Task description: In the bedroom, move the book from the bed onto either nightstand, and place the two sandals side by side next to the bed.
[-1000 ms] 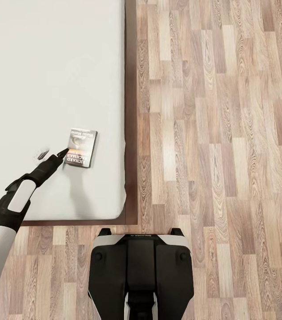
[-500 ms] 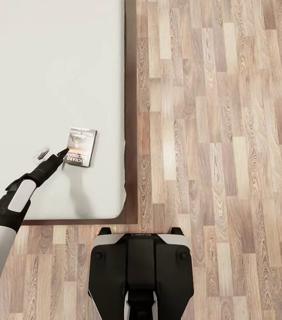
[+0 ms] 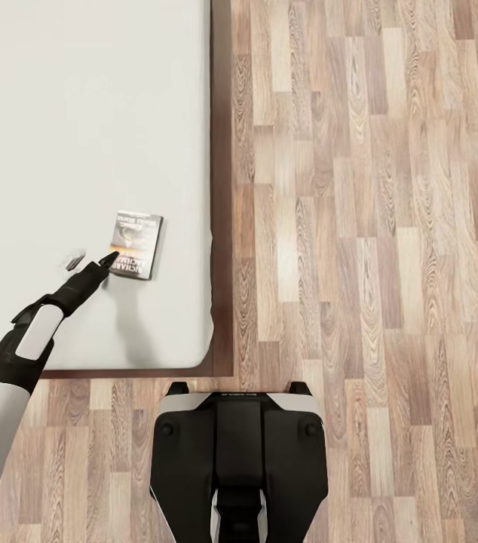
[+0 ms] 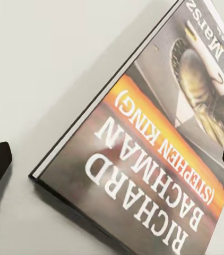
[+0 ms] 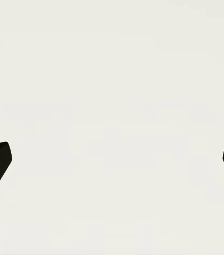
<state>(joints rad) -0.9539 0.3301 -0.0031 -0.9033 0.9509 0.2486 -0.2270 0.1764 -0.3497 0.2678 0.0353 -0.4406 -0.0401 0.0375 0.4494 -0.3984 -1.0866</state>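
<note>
The book (image 3: 135, 245), a thin paperback with an orange band, lies flat on the bed's white mattress (image 3: 81, 113) near its right edge. My left gripper (image 3: 90, 262) is open at the book's near left corner, one fingertip (image 3: 108, 260) touching or just over the cover's edge. In the left wrist view the book (image 4: 154, 154) lies close between the spread fingertips of the left gripper (image 4: 112, 159). My right gripper (image 5: 112, 159) is open over a plain white surface. The sandals and the nightstand are out of view.
The bed's dark wooden frame (image 3: 222, 226) runs along the mattress's right side and near end. Light wood-plank floor (image 3: 375, 226) spreads to the right. My black and white base (image 3: 239, 460) stands just off the bed's near corner.
The whole picture has shifted slightly, so the bed and book sit a little higher in view. The left gripper stays open at the book's corner.
</note>
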